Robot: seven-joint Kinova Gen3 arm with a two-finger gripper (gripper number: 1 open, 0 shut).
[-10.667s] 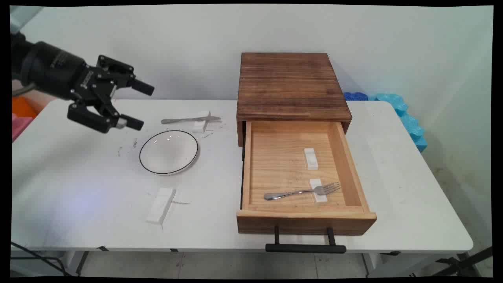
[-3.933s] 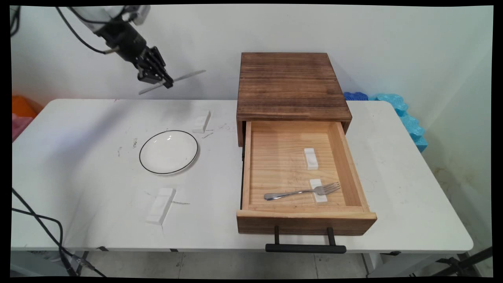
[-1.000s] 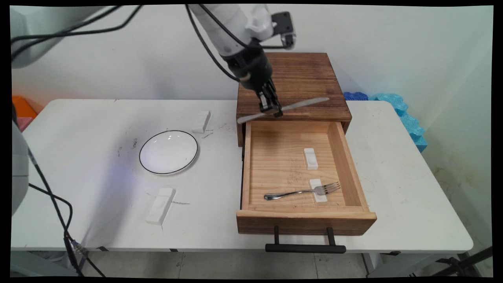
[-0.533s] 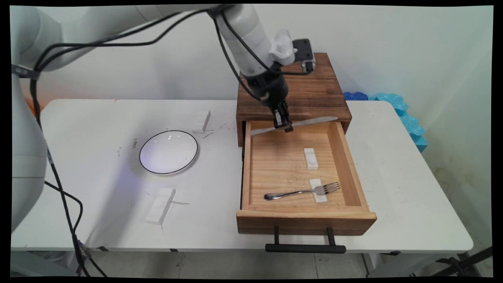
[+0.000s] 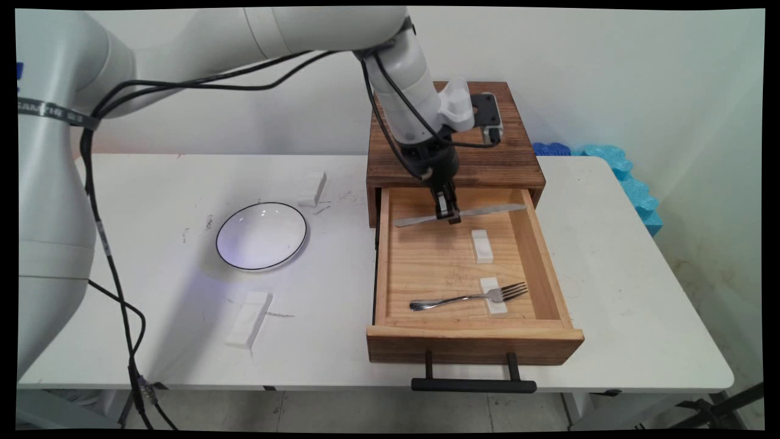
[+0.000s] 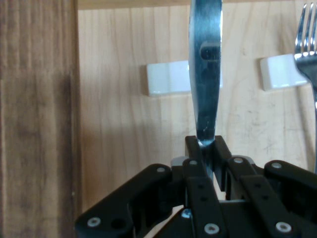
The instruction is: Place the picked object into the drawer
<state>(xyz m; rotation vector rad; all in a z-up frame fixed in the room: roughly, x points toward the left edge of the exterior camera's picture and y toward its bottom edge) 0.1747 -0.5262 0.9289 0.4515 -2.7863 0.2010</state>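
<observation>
My gripper [image 5: 450,216] [image 6: 205,146] is shut on a metal table knife [image 5: 481,211] [image 6: 205,74], gripping it near its middle. The knife lies level over the back part of the open wooden drawer [image 5: 563,317], blade pointing right. Below it in the drawer is a small white rest [image 5: 482,246] [image 6: 166,78]. Nearer the drawer's front, a fork [image 5: 466,298] [image 6: 309,44] lies with its neck on a second white rest [image 5: 493,296] [image 6: 277,73].
The drawer sticks out of a dark wooden cabinet [image 5: 454,131] and has a black handle [image 5: 474,384]. On the table to the left are a white plate [image 5: 262,236] with a black rim and two white rests [image 5: 312,188] [image 5: 248,318].
The knife was picked up from the rest behind the plate and carried right. In the last second the gripper has come down with it from the cabinet's front into the drawer's back part.
</observation>
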